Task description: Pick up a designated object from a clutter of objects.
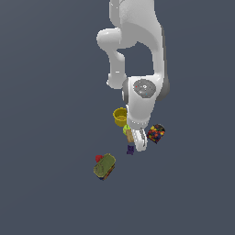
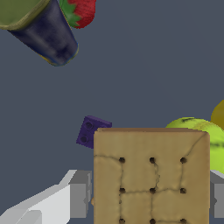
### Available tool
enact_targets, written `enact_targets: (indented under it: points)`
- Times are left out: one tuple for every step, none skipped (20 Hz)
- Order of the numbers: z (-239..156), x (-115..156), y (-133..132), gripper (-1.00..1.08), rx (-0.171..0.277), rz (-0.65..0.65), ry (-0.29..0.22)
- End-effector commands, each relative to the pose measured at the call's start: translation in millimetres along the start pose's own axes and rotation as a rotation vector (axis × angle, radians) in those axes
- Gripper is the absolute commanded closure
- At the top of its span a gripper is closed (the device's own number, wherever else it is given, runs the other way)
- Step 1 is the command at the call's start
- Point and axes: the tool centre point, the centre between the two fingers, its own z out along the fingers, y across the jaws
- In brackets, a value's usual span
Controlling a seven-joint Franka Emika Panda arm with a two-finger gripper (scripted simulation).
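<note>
Straddling the tan cracker block (image 2: 151, 177), our gripper (image 2: 146, 197) is visibly clamped; green ball (image 2: 205, 135) at its 2 o'clock risks snagging a finger.

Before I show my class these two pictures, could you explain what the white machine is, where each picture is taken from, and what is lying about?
They are simulator renders. The white machine is a robot arm; its end effector is its grasping part. One camera watches from off the arm, the other sits on the wrist. The fingers flank the tan square cracker, apparently gripping it. Nearby lie a yellow cup, yellow-green ball, purple piece, speckled packet, olive tin and strawberry.
</note>
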Motion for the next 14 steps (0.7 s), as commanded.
enact_targets:
  points:
    - [-17.9, 14.5, 11.9, 1.08, 0.001, 0.000, -0.001]
    - [-24.9, 20.3, 16.6, 1.08, 0.001, 0.000, -0.001]
    - [-32.0, 26.1, 21.4, 1.08, 0.001, 0.000, -0.001]
    - [-39.1, 32.0, 26.1, 1.08, 0.001, 0.000, -0.002]
    - [-46.3, 37.8, 30.9, 1.08, 0.001, 0.000, -0.002]
    - [-53.6, 43.8, 35.7, 1.08, 0.001, 0.000, -0.002]
    - [-60.8, 49.8, 40.5, 1.08, 0.001, 0.000, -0.003]
    - [-68.2, 55.8, 45.4, 1.08, 0.001, 0.000, -0.003]
    - [-75.7, 61.9, 50.3, 1.08, 0.001, 0.000, -0.003]
    - [-83.3, 68.0, 55.2, 1.08, 0.001, 0.000, -0.003]
    - [-90.9, 74.3, 60.2, 1.08, 0.000, 0.000, -0.004]
    - [-98.6, 80.7, 65.2, 1.08, 0.000, 0.000, -0.004]
    - [-106.6, 87.1, 70.3, 1.08, 0.000, 0.000, -0.004]
    - [-114.7, 93.7, 75.5, 1.08, 0.000, 0.000, -0.004]
